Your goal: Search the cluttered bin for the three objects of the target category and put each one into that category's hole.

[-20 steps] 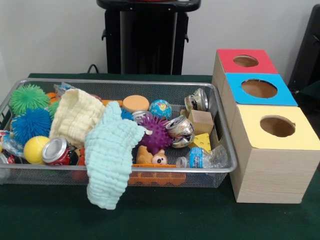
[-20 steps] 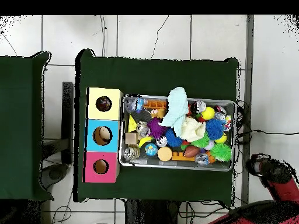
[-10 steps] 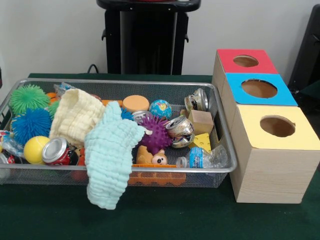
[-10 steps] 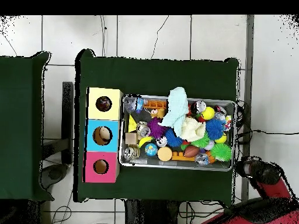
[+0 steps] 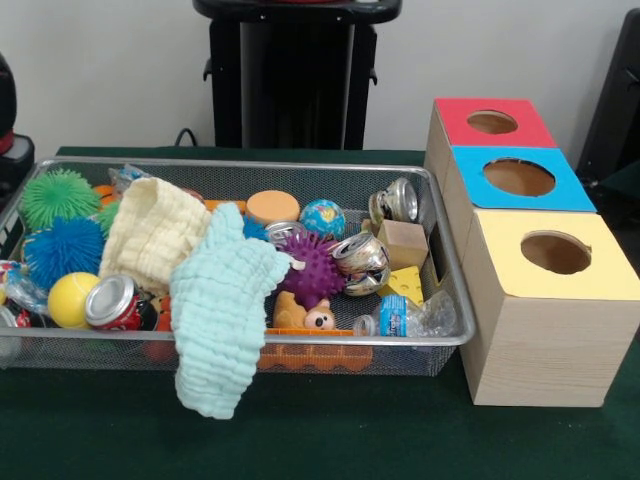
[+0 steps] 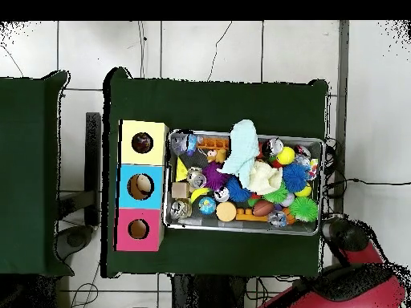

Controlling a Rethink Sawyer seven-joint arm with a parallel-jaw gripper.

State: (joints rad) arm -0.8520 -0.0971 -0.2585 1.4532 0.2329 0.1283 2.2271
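A wire mesh bin (image 5: 250,165) holds a jumble of things: crushed cans (image 5: 360,262), a red can (image 5: 115,302), a purple spiky ball (image 5: 312,268), green (image 5: 57,195) and blue (image 5: 60,248) fuzzy balls, a wooden block (image 5: 403,243) and a plastic bottle (image 5: 410,315). A mint cloth (image 5: 220,310) hangs over the front rim. To the right stand red (image 5: 492,122), blue (image 5: 518,178) and yellow (image 5: 555,253) boxes, each with a round hole. The arm's black end with the gripper (image 6: 347,237) hovers just off the bin's corner, and its state cannot be made out.
A cream cloth (image 5: 150,230) covers part of the bin's left half. The red arm (image 6: 353,285) reaches in from the overhead view's bottom right. A dark part of the arm (image 5: 8,120) shows at the front view's left edge. Green cloth (image 5: 330,430) covers the table.
The arm has swung toward the bin's corner, and now shows at the front view's left edge. Nothing in the bin has moved.
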